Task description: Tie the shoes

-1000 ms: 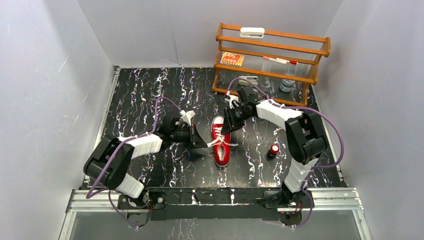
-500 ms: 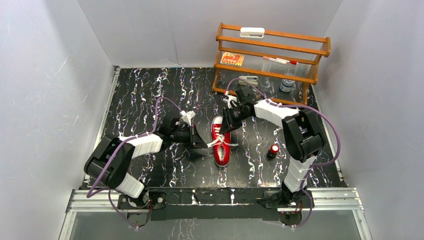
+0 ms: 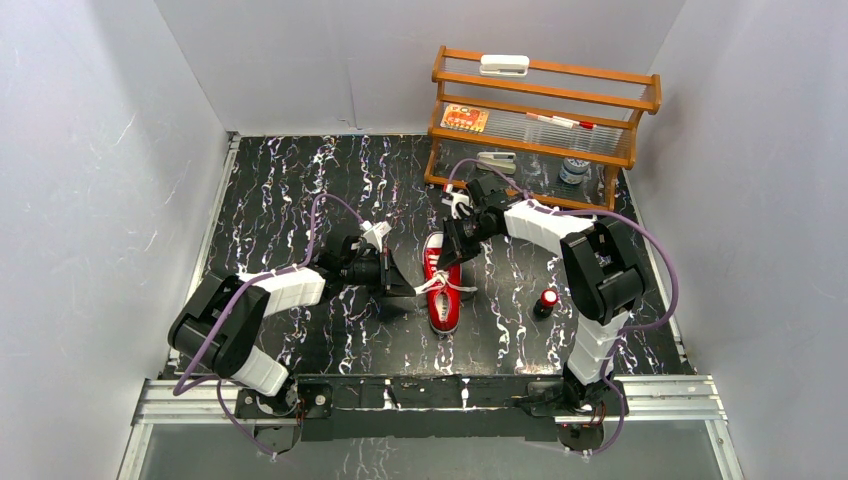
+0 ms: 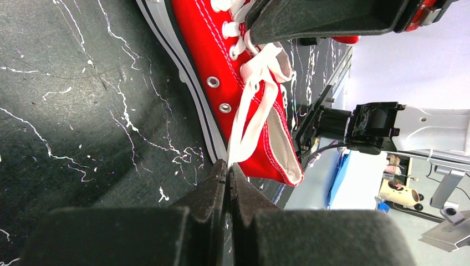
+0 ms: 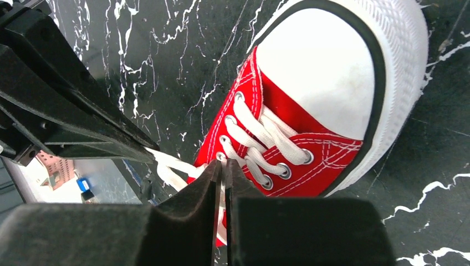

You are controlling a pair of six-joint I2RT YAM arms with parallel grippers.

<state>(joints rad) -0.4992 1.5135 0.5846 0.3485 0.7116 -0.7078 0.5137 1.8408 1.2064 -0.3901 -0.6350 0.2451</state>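
Note:
The red sneaker [image 3: 443,305] lies mid-table, its white toe cap [image 5: 321,66] at the far end. Its white laces [image 3: 440,287] cross in a loose knot over the tongue. My left gripper [image 3: 405,288] is at the shoe's left side, shut on one white lace end [image 4: 252,94] that runs taut from the eyelets into its fingertips [image 4: 227,165]. My right gripper [image 3: 449,262] is over the toe end, shut on the other lace, which passes between its tips [image 5: 223,166]. The shoe [image 5: 288,130] fills the right wrist view, and the left gripper's fingers [image 5: 66,111] show at its left.
A wooden rack [image 3: 545,150] stands at the back right and holds a white block [image 3: 503,65], an orange card [image 3: 465,118], a marker [image 3: 560,121] and a small jar [image 3: 573,170]. A small red-and-black cylinder [image 3: 547,300] stands to the right of the shoe.
My right gripper has shifted slightly left and down, closing on its lace. The left arm and the shoe have not visibly moved.

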